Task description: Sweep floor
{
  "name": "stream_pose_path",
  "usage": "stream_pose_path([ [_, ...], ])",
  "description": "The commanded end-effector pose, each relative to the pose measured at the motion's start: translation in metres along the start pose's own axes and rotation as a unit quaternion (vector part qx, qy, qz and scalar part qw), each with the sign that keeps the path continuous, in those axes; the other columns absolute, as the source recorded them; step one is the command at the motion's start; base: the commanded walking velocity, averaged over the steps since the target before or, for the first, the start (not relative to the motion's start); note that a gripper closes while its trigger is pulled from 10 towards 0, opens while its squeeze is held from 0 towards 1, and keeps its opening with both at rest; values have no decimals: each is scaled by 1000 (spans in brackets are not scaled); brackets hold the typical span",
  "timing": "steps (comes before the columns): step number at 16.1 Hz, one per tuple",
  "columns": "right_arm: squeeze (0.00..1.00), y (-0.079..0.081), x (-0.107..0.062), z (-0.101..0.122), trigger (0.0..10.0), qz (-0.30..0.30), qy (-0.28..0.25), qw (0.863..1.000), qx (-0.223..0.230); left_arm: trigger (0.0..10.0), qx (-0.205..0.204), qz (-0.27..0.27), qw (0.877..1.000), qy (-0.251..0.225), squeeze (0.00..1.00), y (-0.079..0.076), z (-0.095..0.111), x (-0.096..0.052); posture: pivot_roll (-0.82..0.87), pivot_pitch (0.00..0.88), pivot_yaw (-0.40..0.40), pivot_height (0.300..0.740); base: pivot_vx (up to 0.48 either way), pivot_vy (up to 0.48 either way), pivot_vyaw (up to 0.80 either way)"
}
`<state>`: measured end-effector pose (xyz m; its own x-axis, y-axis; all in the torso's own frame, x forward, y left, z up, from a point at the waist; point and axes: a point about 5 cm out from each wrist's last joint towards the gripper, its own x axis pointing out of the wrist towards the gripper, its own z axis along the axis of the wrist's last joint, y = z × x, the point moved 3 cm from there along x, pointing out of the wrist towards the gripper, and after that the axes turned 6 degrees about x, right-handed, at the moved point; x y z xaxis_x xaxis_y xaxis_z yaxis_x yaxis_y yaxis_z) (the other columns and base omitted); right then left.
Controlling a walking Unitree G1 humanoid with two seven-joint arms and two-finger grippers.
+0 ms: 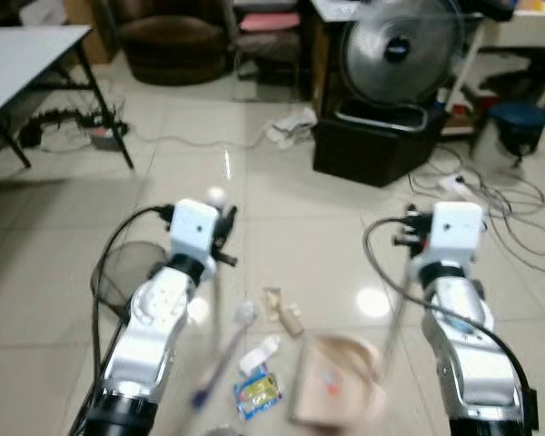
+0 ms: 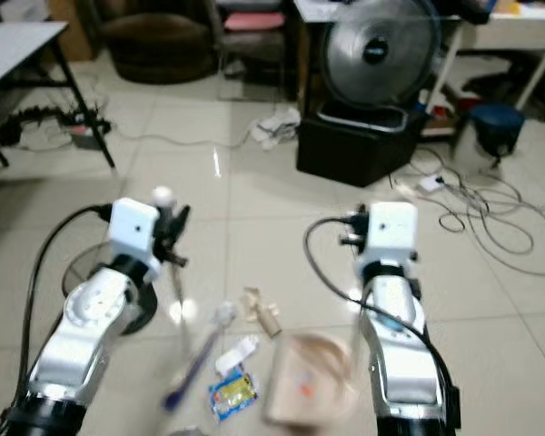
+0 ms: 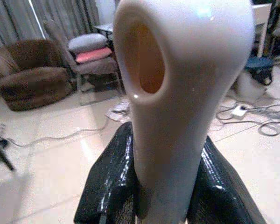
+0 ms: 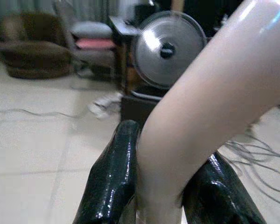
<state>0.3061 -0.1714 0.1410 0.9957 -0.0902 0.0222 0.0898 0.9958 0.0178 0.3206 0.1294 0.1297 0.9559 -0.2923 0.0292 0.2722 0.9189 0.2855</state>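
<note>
Left gripper (image 3: pixel 170 186) is clamped on the broom handle (image 3: pixel 177 84); right gripper (image 4: pixel 170 186) is clamped on the dustpan handle (image 4: pixel 200 107). Litter (image 1: pixel 259 386) lies bottom centre beside the dustpan (image 1: pixel 336 381). A hard stroke could scatter wrappers past the pan.

One broom (image 1: pixel 220 359), one dustpan (image 1: pixel 336 381), one fan (image 1: pixel 400 45), two armchairs (image 1: pixel 173 41), more than one table (image 1: pixel 23 59)

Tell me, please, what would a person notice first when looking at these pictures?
Two silver arms reach over a pale tiled floor, the left gripper shut on a broom handle, the right gripper on a dustpan handle. Between them lies litter: a blue-and-yellow wrapper beside the beige dustpan. A big fan stands behind.
</note>
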Motion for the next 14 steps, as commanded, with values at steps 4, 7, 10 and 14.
stream_pose_path([
  [4,0,-12,3,1,10000,-17,-22,999,-42,10000,21,15,1000,12,0,6,-4,-3,-32,18,41,740,0,0,0],
  [7,0,-18,4,3,10000,-24,-46,997,-52,10000,23,15,999,20,0,6,-8,-5,-28,32,49,740,0,0,0],
  [10,0,-17,8,-1,10000,-8,-49,998,-32,10000,24,7,999,21,0,2,-8,-6,-15,70,62,740,0,0,0],
  [14,0,-8,17,-2,10000,13,-68,997,-33,10000,36,10,999,28,0,5,-10,-4,6,123,79,740,0,0,0],
])
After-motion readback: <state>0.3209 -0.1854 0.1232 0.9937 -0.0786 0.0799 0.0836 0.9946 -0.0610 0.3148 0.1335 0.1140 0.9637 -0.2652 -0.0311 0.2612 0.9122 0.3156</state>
